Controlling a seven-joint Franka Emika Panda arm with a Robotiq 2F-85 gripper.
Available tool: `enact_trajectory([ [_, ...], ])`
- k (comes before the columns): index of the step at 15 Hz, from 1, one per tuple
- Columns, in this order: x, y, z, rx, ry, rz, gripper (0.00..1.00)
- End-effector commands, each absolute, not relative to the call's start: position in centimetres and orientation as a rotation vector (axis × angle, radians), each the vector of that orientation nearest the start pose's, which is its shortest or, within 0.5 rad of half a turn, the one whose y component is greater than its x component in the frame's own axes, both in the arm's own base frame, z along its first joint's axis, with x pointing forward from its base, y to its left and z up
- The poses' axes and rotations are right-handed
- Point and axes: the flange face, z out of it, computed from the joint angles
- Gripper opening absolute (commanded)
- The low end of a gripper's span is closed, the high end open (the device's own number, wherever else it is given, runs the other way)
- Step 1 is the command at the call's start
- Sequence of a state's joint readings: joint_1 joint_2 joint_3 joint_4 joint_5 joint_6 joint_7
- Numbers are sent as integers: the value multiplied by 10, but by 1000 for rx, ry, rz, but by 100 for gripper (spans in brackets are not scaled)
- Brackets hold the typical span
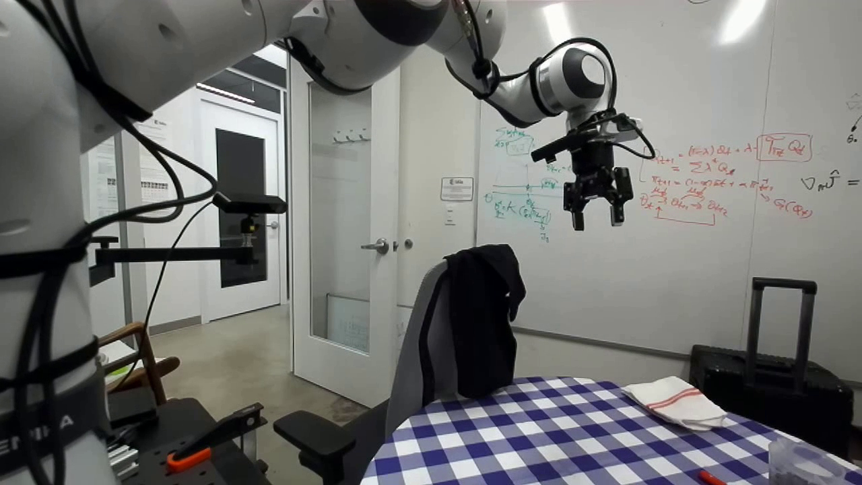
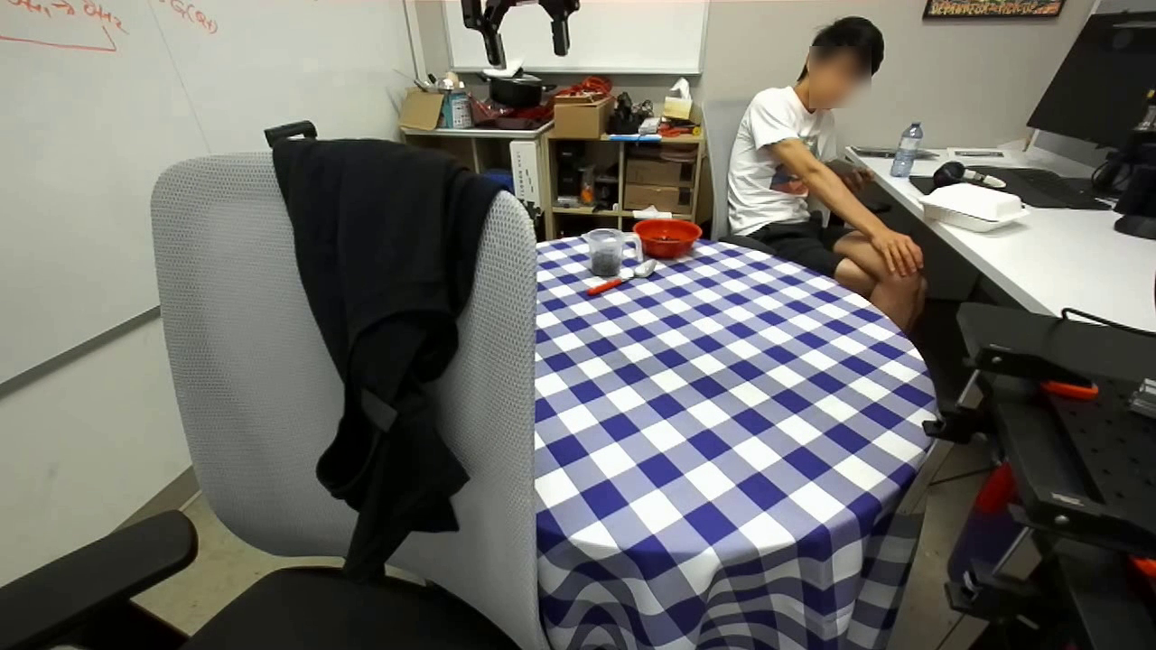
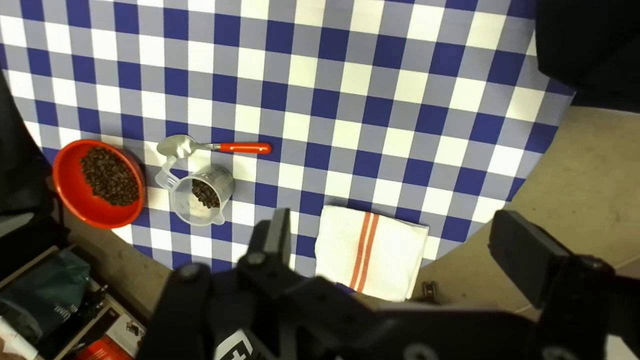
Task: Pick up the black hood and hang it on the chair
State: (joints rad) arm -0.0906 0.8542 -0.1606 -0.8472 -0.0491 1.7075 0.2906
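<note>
The black hood [image 1: 483, 323] hangs draped over the top of the grey backrest of the chair [image 1: 409, 350], with cloth on both sides. In an exterior view the hood [image 2: 379, 244] falls down the chair's seat side [image 2: 221, 343], its lower end close to the dark seat. My gripper [image 1: 598, 219] is open and empty, high above the table and apart from the hood. It also shows at the top of an exterior view [image 2: 528, 50]. In the wrist view the open fingers [image 3: 392, 227] have the folded white towel, table and floor below them. A black shape fills that view's upper right corner; I cannot tell if it is the hood.
The round table [image 2: 722, 406] with a blue-white checked cloth stands against the chair. On it are a folded white towel [image 3: 370, 255], a spoon [image 3: 245, 148], a measuring cup [image 3: 202, 195] and a red bowl [image 3: 100, 182]. A black suitcase [image 1: 774, 384] and a seated person [image 2: 790, 162] are nearby.
</note>
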Motion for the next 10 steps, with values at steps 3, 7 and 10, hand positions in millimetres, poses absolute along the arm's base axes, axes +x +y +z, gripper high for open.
enact_trajectory([
  [3, 743, -154, 411, -3169, 1006, -28, 100],
  [7, 739, -147, 403, -3257, 935, 62, 100],
  [10, 734, -143, 398, -3396, 776, 159, 100],
])
